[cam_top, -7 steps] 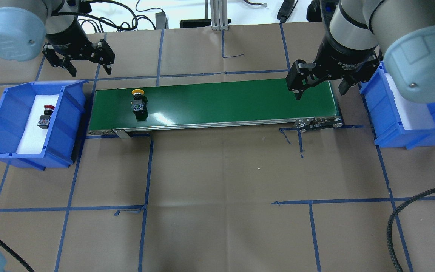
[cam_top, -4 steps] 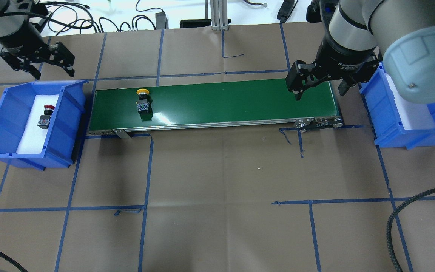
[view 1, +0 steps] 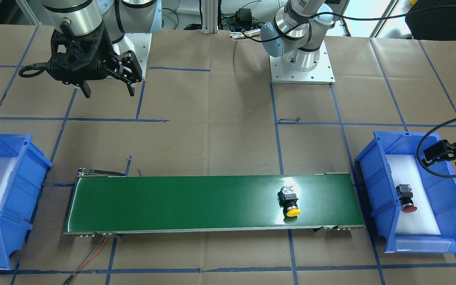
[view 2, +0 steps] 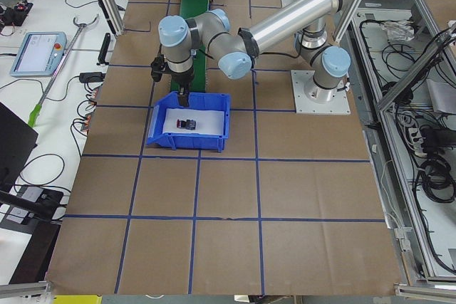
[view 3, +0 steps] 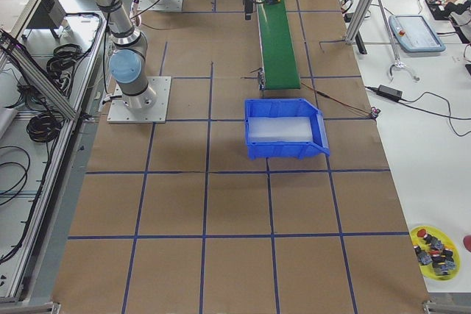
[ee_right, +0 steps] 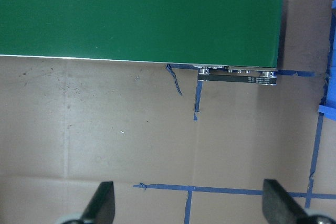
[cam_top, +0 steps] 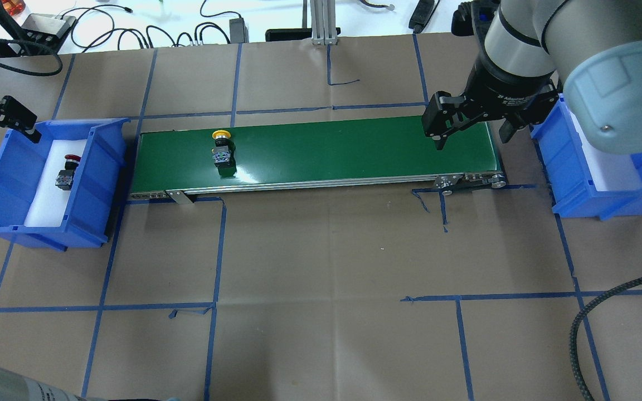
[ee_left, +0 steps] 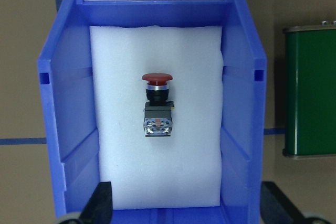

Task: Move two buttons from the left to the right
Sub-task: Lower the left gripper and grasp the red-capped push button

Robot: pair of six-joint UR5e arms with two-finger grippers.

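Observation:
The yellow button [cam_top: 221, 148] lies on its side on the left part of the green conveyor belt [cam_top: 354, 147]; it also shows in the front view [view 1: 289, 202]. The red button [cam_top: 67, 170] lies on white foam in the left blue bin [cam_top: 110, 161]; it also shows in the left wrist view [ee_left: 157, 106] and the front view [view 1: 405, 196]. My left gripper [cam_top: 4, 132] is open and empty above the left bin. My right gripper [cam_top: 470, 136] is open and empty above the table in front of the belt's right end, as the right wrist view [ee_right: 186, 208] shows.
The right blue bin [cam_top: 577, 184] with white foam stands beyond the belt's right end. Blue tape lines cross the brown table. A black braided cable [cam_top: 594, 312] lies at the front right. Cables and devices lie along the far edge.
My left gripper has moved left, from behind the belt's left end to above the left bin. The yellow button has moved a little to the right along the belt. The right arm is still.

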